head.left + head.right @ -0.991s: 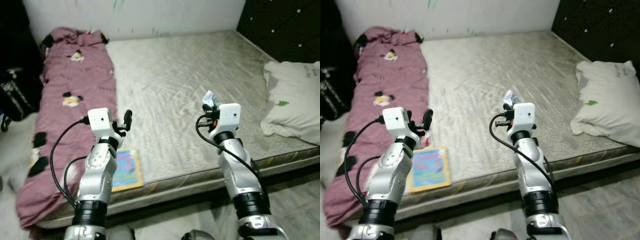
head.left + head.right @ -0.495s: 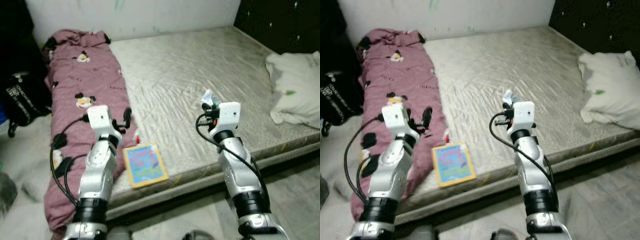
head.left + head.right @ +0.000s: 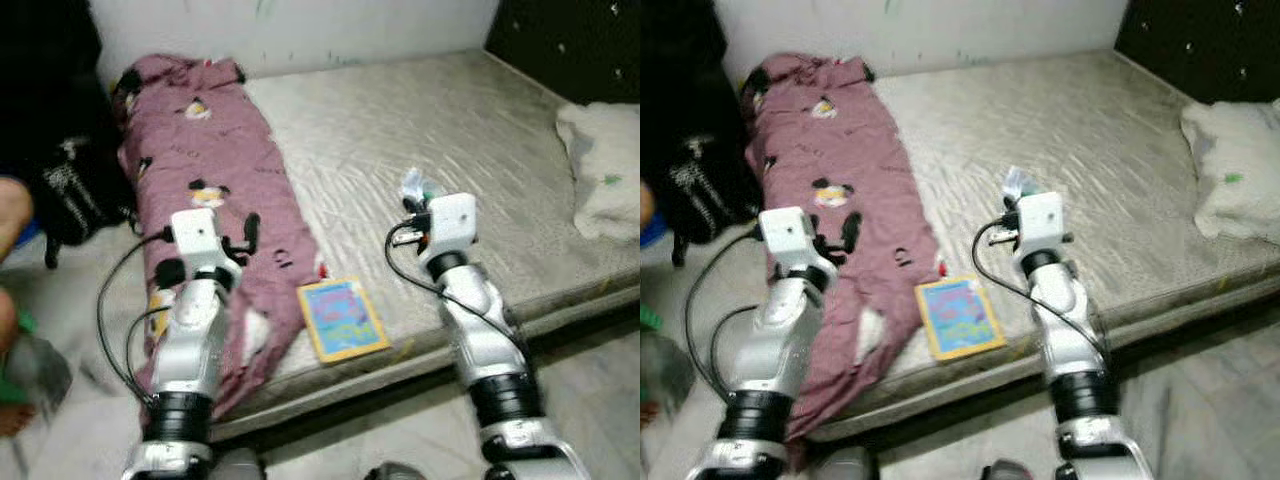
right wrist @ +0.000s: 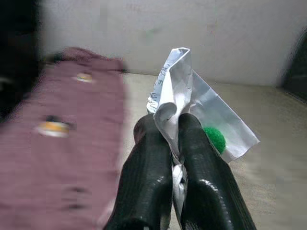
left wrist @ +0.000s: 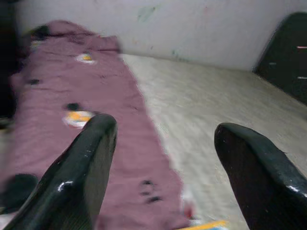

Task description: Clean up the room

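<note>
Glossy black claw fingers (image 4: 148,182), crinkled shiny wrapper (image 4: 192,110), soft maroon cloth blanket (image 3: 215,190).

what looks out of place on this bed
A colourful book lies askew at the mattress edge beside the maroon blanket, which slumps off the mattress's near edge. The pillow sits at the side. The right gripper pinches a crumpled silver wrapper.

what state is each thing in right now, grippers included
left gripper: open, holding nothing, above the blanket
right gripper: shut on wrapper, crumpled
blanket: spread along the mattress's left edge
book: closed, flat near the mattress's front edge
pillow: lying at the mattress's right
</note>
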You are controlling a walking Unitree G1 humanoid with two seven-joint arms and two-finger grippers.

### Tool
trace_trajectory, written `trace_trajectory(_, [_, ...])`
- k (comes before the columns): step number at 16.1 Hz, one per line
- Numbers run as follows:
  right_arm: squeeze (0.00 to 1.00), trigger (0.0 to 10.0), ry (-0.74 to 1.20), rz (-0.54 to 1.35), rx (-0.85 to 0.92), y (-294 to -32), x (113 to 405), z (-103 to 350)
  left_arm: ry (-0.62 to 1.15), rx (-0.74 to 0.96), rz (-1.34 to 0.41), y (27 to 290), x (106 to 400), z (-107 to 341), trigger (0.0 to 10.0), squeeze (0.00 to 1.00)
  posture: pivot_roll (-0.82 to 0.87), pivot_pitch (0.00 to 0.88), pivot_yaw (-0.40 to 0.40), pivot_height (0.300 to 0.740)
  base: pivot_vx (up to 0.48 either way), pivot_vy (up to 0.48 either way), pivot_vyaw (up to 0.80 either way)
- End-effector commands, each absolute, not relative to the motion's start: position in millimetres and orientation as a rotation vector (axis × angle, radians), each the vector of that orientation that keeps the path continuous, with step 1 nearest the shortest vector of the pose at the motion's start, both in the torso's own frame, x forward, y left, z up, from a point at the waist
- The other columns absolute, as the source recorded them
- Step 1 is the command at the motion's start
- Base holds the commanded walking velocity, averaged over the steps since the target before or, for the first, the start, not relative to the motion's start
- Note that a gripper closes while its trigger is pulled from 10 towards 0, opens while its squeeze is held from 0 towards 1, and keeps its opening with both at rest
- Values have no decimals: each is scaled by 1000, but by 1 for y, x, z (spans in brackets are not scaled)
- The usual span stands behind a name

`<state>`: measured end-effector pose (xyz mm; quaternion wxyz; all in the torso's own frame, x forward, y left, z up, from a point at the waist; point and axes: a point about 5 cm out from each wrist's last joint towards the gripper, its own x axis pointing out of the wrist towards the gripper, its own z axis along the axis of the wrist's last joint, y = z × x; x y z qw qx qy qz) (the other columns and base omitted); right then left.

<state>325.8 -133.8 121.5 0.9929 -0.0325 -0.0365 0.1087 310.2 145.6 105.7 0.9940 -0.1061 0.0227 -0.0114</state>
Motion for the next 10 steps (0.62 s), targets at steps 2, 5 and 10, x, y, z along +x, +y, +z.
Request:
trace_trajectory(2, [0, 10000, -87, 249, -38, -125, 324, 123, 21, -207, -6, 149, 311, 110, 10000, 0, 23, 0, 4, 740, 0, 0, 0])
trace_trajectory(5, [0, 10000, -102, 272, -40, -123, 324, 125, 24, -197, -13, 148, 311, 110, 10000, 0, 23, 0, 4, 740, 0, 0, 0])
trace_trajectory(10, [0, 10000, -110, 300, -68, -122, 322, 124, 22, -215, -33, 145, 311, 110, 10000, 0, 24, 0, 4, 740, 0, 0, 800])
